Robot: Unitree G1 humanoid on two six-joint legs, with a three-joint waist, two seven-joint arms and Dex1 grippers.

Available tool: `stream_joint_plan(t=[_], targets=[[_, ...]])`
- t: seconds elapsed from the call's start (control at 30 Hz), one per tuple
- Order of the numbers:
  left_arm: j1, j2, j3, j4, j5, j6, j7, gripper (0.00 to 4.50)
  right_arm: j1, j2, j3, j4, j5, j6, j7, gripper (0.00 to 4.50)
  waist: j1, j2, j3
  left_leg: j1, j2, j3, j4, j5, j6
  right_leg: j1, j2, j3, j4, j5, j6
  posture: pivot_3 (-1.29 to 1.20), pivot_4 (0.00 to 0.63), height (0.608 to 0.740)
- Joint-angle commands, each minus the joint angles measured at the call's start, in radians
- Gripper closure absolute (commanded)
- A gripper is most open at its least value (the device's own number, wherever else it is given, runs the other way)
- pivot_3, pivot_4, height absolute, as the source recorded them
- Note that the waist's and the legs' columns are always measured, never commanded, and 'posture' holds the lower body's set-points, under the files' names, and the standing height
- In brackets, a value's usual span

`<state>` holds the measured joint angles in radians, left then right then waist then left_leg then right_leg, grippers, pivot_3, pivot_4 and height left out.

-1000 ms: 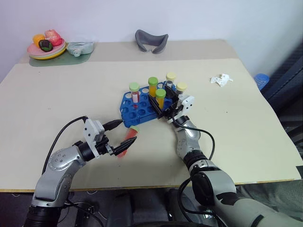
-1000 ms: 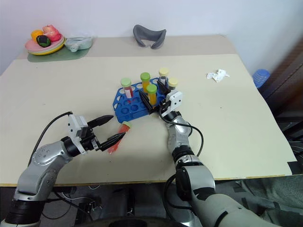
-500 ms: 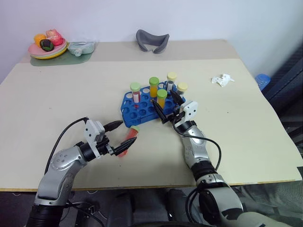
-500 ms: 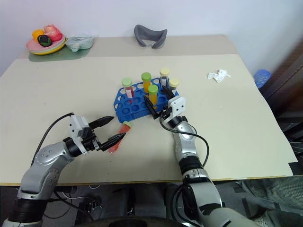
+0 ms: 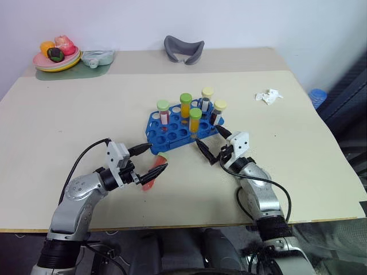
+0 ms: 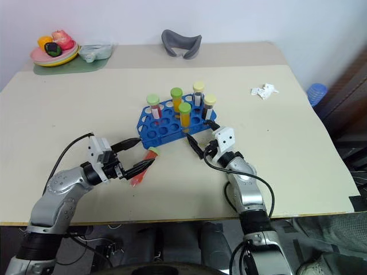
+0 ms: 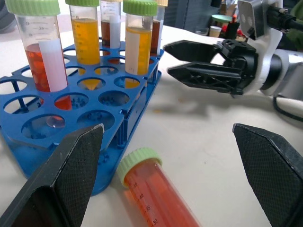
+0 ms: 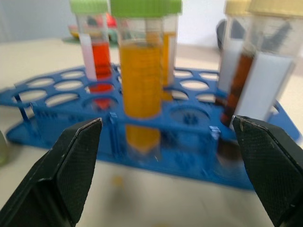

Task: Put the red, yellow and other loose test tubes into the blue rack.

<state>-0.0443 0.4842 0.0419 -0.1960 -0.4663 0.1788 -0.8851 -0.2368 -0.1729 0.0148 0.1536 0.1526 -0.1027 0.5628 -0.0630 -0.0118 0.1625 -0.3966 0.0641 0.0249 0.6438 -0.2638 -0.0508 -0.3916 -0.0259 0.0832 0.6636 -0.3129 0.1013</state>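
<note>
Grippers first: left gripper (image 5: 150, 158) is spread wide and holding nothing, its two fingers sitting either side of the loose red tube (image 5: 153, 173) lying on the table (image 5: 69, 114), green cap toward the rack (image 5: 172, 133). Can't tell if a fingertip actually touches the tube; in the left wrist view it lies between the fingers, with a gap on each side. Right gripper (image 5: 215, 148) is also wide open and empty, hanging just off the near right corner of the rack, not touching it.

Left forearm comes in low from the near left edge, gripper about level and pointing toward the rack. Right forearm angles in from the near right, gripper aimed left at the rack.

Rack stands mid-table with five tubes upright in it: a red one (image 5: 164, 112), two orange ones (image 5: 185, 106) (image 5: 195, 120), and two yellow-capped dark ones (image 5: 207, 98) (image 5: 218, 112).

Left wrist view also catches the right gripper (image 7: 208, 60) across the table, fingers apart. Right wrist view has the rack's tubes up close. Head views show a plate (image 5: 54, 62) of toy food and a crumpled tissue (image 5: 268, 95) further back.
</note>
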Motion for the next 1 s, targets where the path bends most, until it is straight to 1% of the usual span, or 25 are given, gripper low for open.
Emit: stream_joint_plan(t=[0.03,0.1,0.17,0.27,0.37,0.4,0.43,0.53,0.6,0.67,0.73,0.77,0.83,0.9,1.0], targets=[[-0.005,-0.003,0.001,0.011,-0.001,-0.035,-0.025,0.00,0.074,-0.117,-0.017,-0.289,0.110,0.306,0.041,0.03,0.010,0.000,0.000,-0.001,0.000,0.000,0.000,0.000,0.000,0.000,0.000,0.000,0.000,0.000,0.000,0.00,0.150,0.740],[-0.006,0.005,0.007,0.030,-0.003,-0.045,-0.046,0.00,0.093,-0.170,-0.054,-0.410,0.168,0.447,0.017,0.03,0.017,0.000,0.000,-0.002,0.000,0.000,0.001,0.000,0.000,-0.001,0.000,0.000,-0.001,0.000,0.000,0.00,0.150,0.740],[-0.010,0.012,0.010,0.043,-0.004,-0.045,-0.060,0.00,0.095,-0.218,-0.078,-0.492,0.193,0.540,0.001,0.03,0.017,0.000,0.000,-0.002,0.000,0.000,0.001,0.000,0.000,-0.002,0.000,0.000,-0.001,0.000,0.000,0.00,0.150,0.740],[-0.016,0.036,0.016,0.015,-0.023,0.023,-0.056,0.00,0.057,-0.316,-0.118,-0.637,0.304,0.790,-0.004,0.03,0.018,0.000,0.000,-0.003,0.000,0.000,0.001,0.000,0.001,-0.002,0.000,0.000,-0.001,0.000,0.000,0.00,0.150,0.740],[-0.011,0.064,0.006,-0.058,0.027,0.111,0.042,0.00,0.015,-0.452,-0.116,-0.738,0.386,0.985,0.039,0.03,0.020,-0.001,0.001,-0.007,0.000,-0.001,0.002,0.000,0.001,-0.005,0.000,0.000,-0.001,0.000,0.000,0.00,0.150,0.740],[-0.010,0.073,0.006,-0.089,0.035,0.141,0.069,0.00,0.001,-0.483,-0.142,-0.753,0.451,1.053,0.059,0.03,0.021,-0.001,0.001,-0.008,0.000,-0.002,0.003,0.000,0.001,-0.006,0.000,-0.001,-0.001,0.000,0.000,0.00,0.150,0.740],[-0.016,0.079,0.012,-0.121,0.021,0.184,0.092,0.00,0.000,-0.545,-0.157,-0.773,0.489,1.082,0.109,0.03,0.021,-0.002,0.001,-0.010,0.000,-0.002,0.003,0.000,0.001,-0.007,0.000,-0.001,-0.001,0.000,0.000,0.00,0.150,0.740],[-0.058,0.112,0.025,-0.205,-0.034,0.370,0.161,0.00,0.068,-0.737,-0.181,-0.805,0.478,0.998,0.292,0.03,0.033,-0.004,0.003,-0.011,-0.001,-0.003,0.003,-0.001,0.001,-0.008,-0.001,-0.002,-0.002,0.000,0.000,0.00,0.150,0.740],[-0.104,0.115,0.045,-0.240,-0.089,0.472,0.201,0.00,0.123,-0.801,-0.202,-0.784,0.448,0.910,0.370,0.03,0.043,-0.005,0.004,-0.012,-0.001,-0.003,0.004,-0.001,0.002,-0.007,-0.001,-0.003,-0.004,0.000,0.001,0.00,0.150,0.740],[-0.172,0.116,0.072,-0.286,-0.182,0.643,0.267,0.00,0.177,-0.792,-0.236,-0.740,0.421,0.727,0.468,0.03,0.046,-0.008,0.005,-0.012,-0.001,-0.003,0.004,-0.001,0.002,-0.006,0.000,-0.003,-0.005,0.000,0.001,0.00,0.150,0.740],[-0.245,0.141,0.076,-0.317,-0.234,0.825,0.329,0.00,0.189,-0.750,-0.243,-0.692,0.420,0.582,0.545,0.03,0.045,-0.010,0.006,-0.012,-0.001,-0.004,0.004,-0.001,0.002,-0.006,0.000,-0.003,-0.004,0.000,0.001,0.00,0.150,0.740],[-0.277,0.173,0.049,-0.324,-0.231,0.910,0.345,0.00,0.181,-0.729,-0.231,-0.669,0.418,0.530,0.569,0.03,0.043,-0.010,0.006,-0.012,-0.001,-0.003,0.004,-0.001,0.002,-0.006,0.000,-0.003,-0.004,0.000,0.001,0.00,0.150,0.740],[-0.322,0.192,0.019,-0.325,-0.244,0.971,0.344,0.00,0.153,-0.701,-0.182,-0.650,0.387,0.471,0.573,0.03,0.038,-0.010,0.006,-0.011,-0.001,-0.004,0.004,-0.001,0.002,-0.006,0.001,-0.002,-0.004,0.000,0.001,0.00,0.150,0.740],[-0.367,0.214,-0.001,-0.320,-0.264,1.114,0.371,0.00,0.120,-0.677,-0.142,-0.640,0.373,0.451,0.564,0.03,0.035,-0.010,0.006,-0.011,-0.001,-0.004,0.004,-0.001,0.002,-0.006,0.001,-0.002,-0.003,0.000,0.001,0.00,0.150,0.740],[-0.419,0.194,-0.002,-0.335,-0.291,1.299,0.418,0.00,0.063,-0.649,-0.091,-0.603,0.336,0.417,0.555,0.03,0.034,-0.010,0.007,-0.011,-0.001,-0.004,0.004,-0.001,0.002,-0.007,0.001,-0.002,-0.002,0.000,0.001,0.00,0.150,0.740]])
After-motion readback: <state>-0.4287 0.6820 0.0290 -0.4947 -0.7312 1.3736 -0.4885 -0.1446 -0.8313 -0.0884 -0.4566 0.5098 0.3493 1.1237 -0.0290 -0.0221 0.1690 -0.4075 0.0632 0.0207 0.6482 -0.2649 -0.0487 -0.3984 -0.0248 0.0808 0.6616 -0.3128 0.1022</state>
